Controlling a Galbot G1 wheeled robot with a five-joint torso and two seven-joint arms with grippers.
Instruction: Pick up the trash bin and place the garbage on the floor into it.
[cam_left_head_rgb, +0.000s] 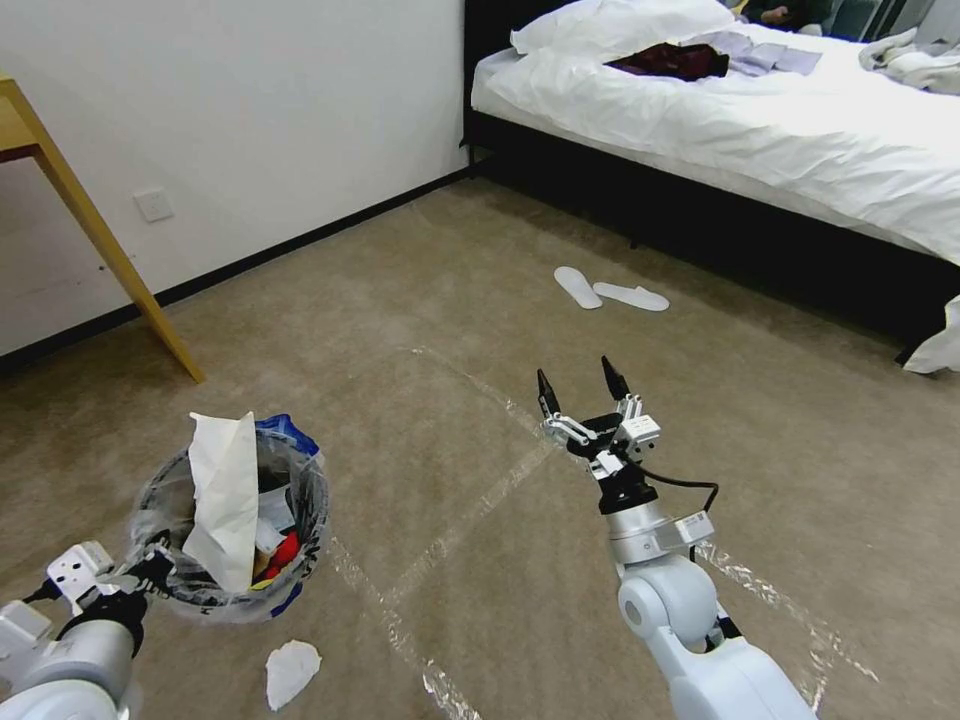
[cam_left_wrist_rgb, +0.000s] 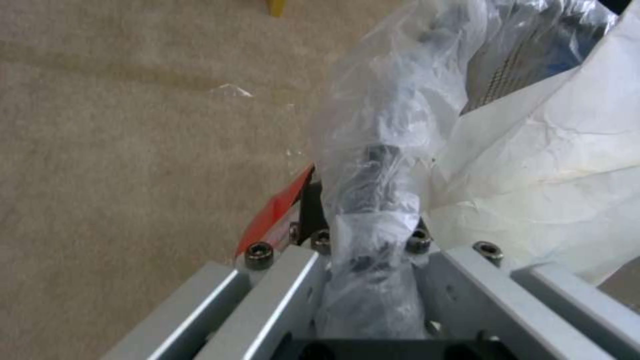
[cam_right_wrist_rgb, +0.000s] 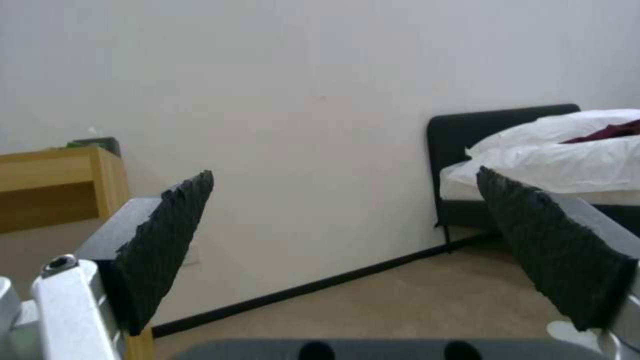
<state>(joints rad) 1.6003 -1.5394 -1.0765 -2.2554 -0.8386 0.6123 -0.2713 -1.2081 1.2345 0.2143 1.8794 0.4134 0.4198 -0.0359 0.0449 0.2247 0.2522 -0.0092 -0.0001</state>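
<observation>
The trash bin (cam_left_head_rgb: 300, 520), a small round bin with a crinkled clear liner, hangs low at my left. My left gripper (cam_left_head_rgb: 158, 567) is shut on its near rim. The left wrist view shows the bag-wrapped trash bin rim (cam_left_wrist_rgb: 373, 165) clamped in the left gripper (cam_left_wrist_rgb: 370, 235). Garbage inside includes a tall white paper (cam_left_head_rgb: 225, 490) (cam_left_wrist_rgb: 547, 170) and a red wrapper (cam_left_head_rgb: 285, 552) (cam_left_wrist_rgb: 277, 210). One crumpled white paper (cam_left_head_rgb: 291, 672) lies on the floor (cam_left_head_rgb: 400, 300) just in front of the bin. My right gripper (cam_left_head_rgb: 580, 385) (cam_right_wrist_rgb: 347, 240) is held up over the carpet, open, with nothing in it.
Shiny tape lines (cam_left_head_rgb: 470, 510) cross the carpet. A bed (cam_left_head_rgb: 750, 110) with white bedding stands at the far right, and two white slippers (cam_left_head_rgb: 610, 290) lie in front of it. A wooden table leg (cam_left_head_rgb: 110, 250) slants down by the left wall.
</observation>
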